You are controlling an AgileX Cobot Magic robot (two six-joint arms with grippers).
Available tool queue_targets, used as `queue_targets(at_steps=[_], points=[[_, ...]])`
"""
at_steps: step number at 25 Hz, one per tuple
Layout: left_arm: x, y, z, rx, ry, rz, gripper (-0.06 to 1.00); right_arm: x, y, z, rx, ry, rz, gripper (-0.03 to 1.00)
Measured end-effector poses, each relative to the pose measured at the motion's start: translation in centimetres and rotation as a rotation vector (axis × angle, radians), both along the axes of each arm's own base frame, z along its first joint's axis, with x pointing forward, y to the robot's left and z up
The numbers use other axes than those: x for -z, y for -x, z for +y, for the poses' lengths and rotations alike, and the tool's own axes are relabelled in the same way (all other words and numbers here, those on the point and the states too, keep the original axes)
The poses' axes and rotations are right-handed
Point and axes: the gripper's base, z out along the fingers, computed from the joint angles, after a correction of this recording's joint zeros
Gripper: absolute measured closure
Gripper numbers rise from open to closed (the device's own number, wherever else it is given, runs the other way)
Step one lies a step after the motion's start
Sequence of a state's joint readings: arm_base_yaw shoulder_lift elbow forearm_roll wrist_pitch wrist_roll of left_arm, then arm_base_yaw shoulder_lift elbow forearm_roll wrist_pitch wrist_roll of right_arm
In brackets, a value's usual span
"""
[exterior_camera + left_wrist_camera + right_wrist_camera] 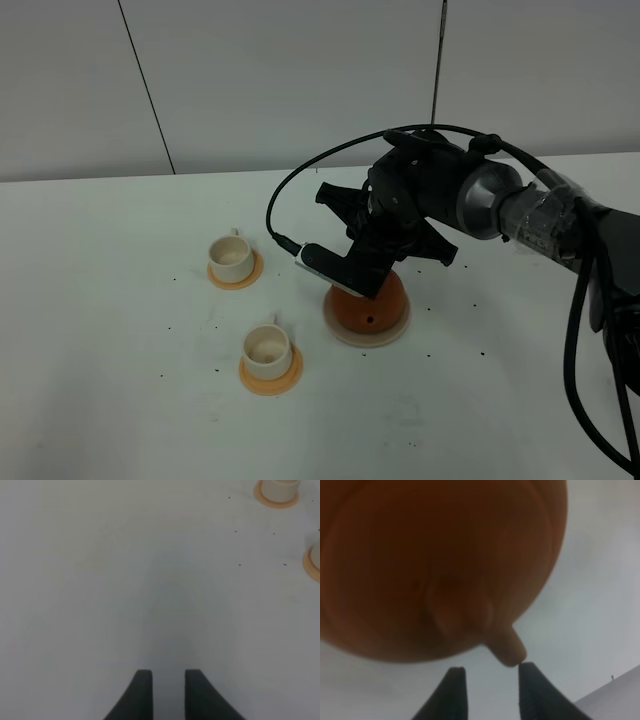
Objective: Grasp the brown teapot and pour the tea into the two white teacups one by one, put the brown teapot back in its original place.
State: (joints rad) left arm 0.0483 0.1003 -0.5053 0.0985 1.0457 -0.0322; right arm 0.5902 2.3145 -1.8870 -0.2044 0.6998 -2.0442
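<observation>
Two claws: right claw point(490, 672) nearly closed, pinching the brown teapot point(375, 305) on the beige saucer point(350, 338); left claw point(167, 675) slightly parted above the counter point(100, 580).

Teapot point(374, 306) on saucer point(362, 338), right of both teacups point(232, 256) point(267, 346).
</observation>
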Motion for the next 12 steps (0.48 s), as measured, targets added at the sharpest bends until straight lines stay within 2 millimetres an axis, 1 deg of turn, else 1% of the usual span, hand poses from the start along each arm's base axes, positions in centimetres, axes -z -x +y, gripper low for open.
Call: queue_targets(at_steps=[6,12], points=[[0.0,0.0,0.0,0.0,0.0,0.0,0.71,0.01,0.33,0.5,-0.011,0.0,0.001,0.72],[0.0,0.0,0.0,0.0,0.0,0.0,0.71,0.07,0.46,0.49,-0.01,0.009,0.012,0.72]])
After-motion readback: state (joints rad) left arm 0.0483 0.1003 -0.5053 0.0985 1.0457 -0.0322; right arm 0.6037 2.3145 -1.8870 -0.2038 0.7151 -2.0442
